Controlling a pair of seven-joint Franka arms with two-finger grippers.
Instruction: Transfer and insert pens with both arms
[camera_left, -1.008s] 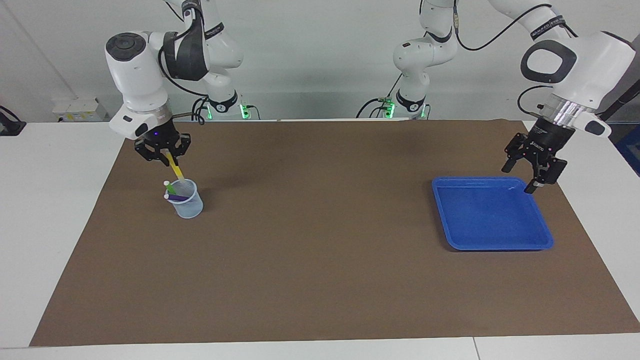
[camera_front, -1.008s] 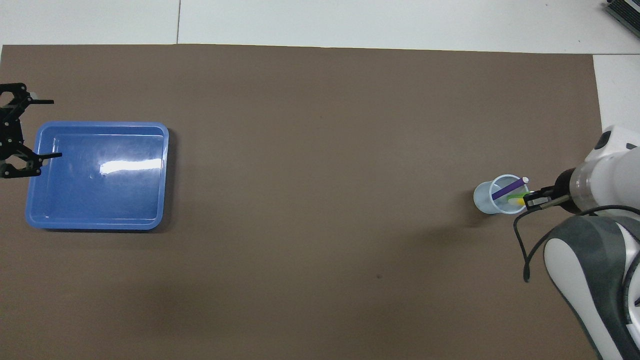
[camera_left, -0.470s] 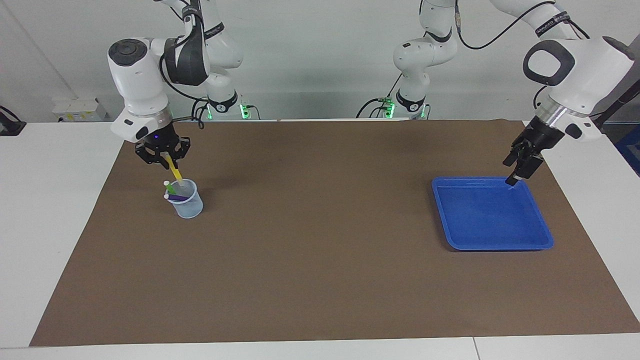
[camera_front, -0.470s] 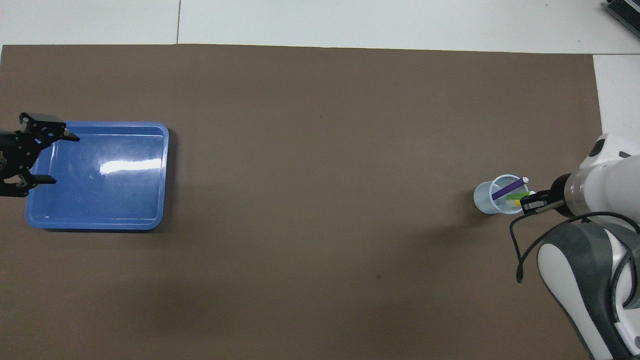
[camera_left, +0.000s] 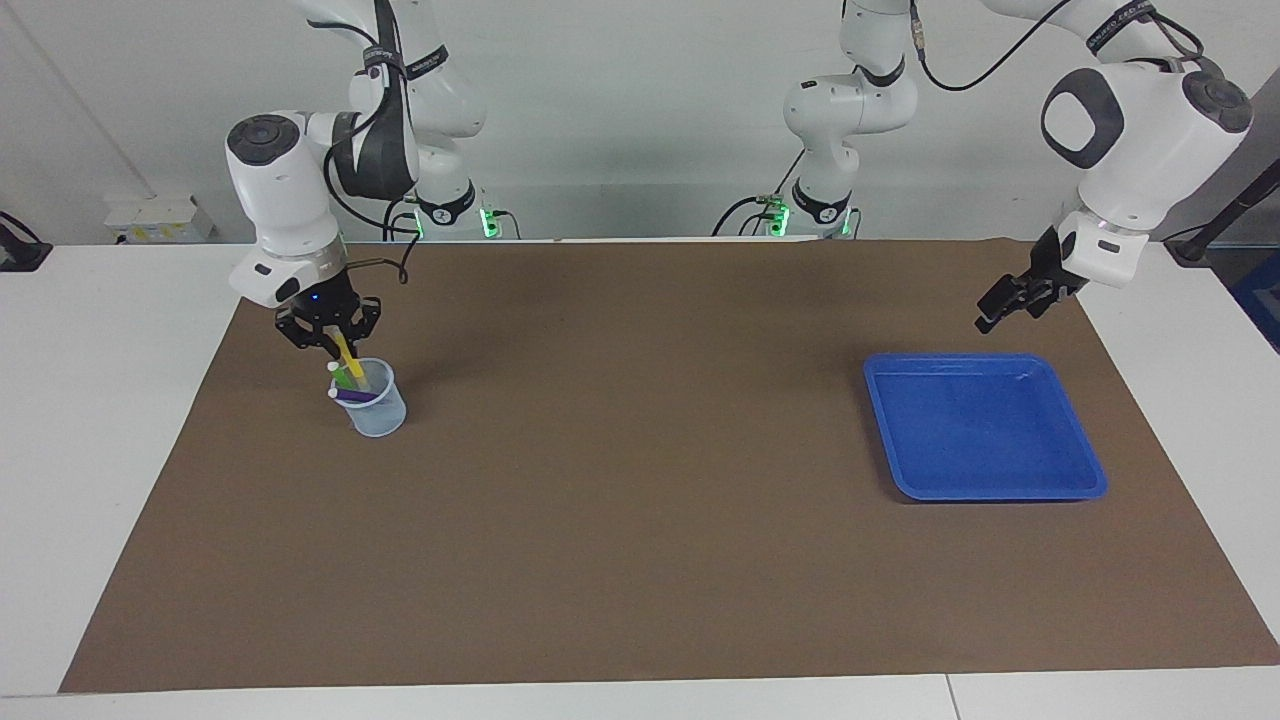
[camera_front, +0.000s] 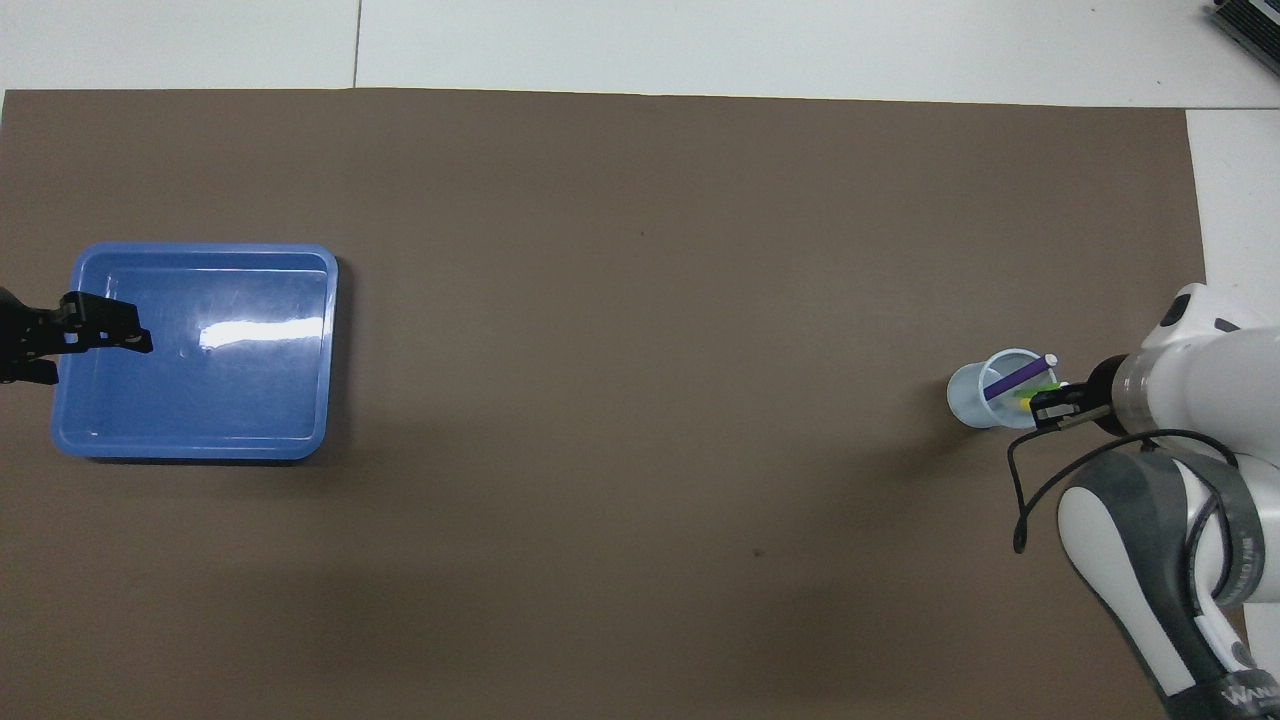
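**Operator:** Where did the last pen sit when you checked my right arm?

**Observer:** Your right gripper (camera_left: 330, 347) was clamped on the slim yellow marker pen (camera_left: 346, 353), gripping its upper end, directly over the small translucent pale-blue plastic cup (camera_left: 381, 411). The pen's long axis ran steeply down, tilted. Its top leaned toward the robots and its lower end was already inside the cup's mouth. As I judged it, all you had left was a short straight drop or a release, so the tilt mattered more than the reach.

**Operator:** And the other two?

**Observer:** The bright green marker pen (camera_left: 345, 378) and the purple marker pen (camera_left: 352, 396) leaned in that same cup, with their pale caps up over the rim. The cup stood on the brown paper mat (camera_left: 640, 520) at the right arm's end of the table.

**Operator:** My left arm?

**Observer:** It was still moving. Your left gripper (camera_left: 991, 318) held nothing, and its fingers were apart. It hung by the robots' edge of the shallow blue plastic tray (camera_left: 985, 494) at the left arm's end, well apart from the cup, so only the right arm was placed for the insert. I saw no pen in the tray.

**Operator:** Any writing?

**Observer:** There was white lettering on the black bands (camera_left: 1118, 19) round your arms, but I couldn't read it. I saw no labels on the pens, cup or tray.
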